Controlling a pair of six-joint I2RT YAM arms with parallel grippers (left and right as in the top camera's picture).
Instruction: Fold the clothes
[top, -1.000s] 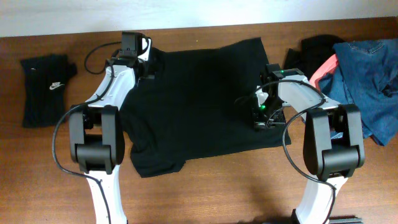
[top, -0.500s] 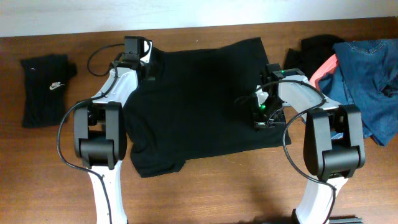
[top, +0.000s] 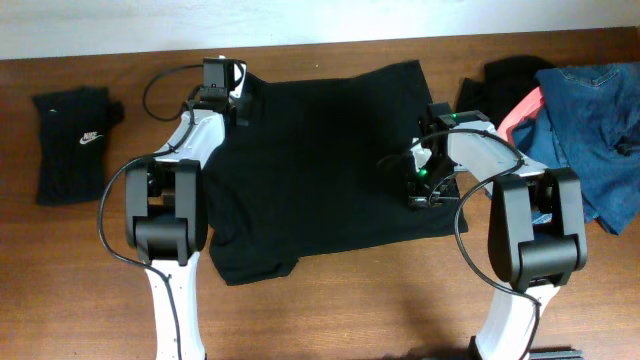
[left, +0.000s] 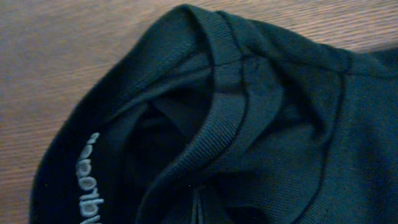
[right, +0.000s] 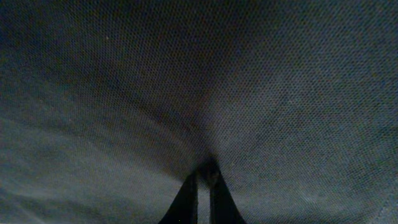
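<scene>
two tools are both closed on one black shirt (top: 320, 160), which lies spread flat on the bench (top: 350, 310) and fills the space between them.

the left tool (top: 242, 103) sits at the shirt's far left corner, where the neck opening is. in its wrist view the tips (left: 200, 208) show only as a thin dark sliver at the bottom edge, pressed together, with the ribbed collar (left: 227, 106) folding and bunching down toward them. pale lettering (left: 90, 180) runs along the inside of the neck just left of the tips, and bare wood shows beyond the collar.

the right tool (top: 418, 195) rests on the shirt's right edge, close to the near corner. its wrist view is filled with dark knit cloth; the tips (right: 203, 180) stand together with a pinch of fabric drawn up between them, creases fanning away from that spot.

well out past the left tool, on the side away from the shirt, lies a folded swoosh-marked black piece (top: 75, 140). past the right tool, also away from the shirt, sits a loose heap: a blue denim piece (top: 595, 120), a coral-pink piece (top: 520, 110) tucked under its near edge, and another dark garment (top: 510, 75) behind them.
</scene>
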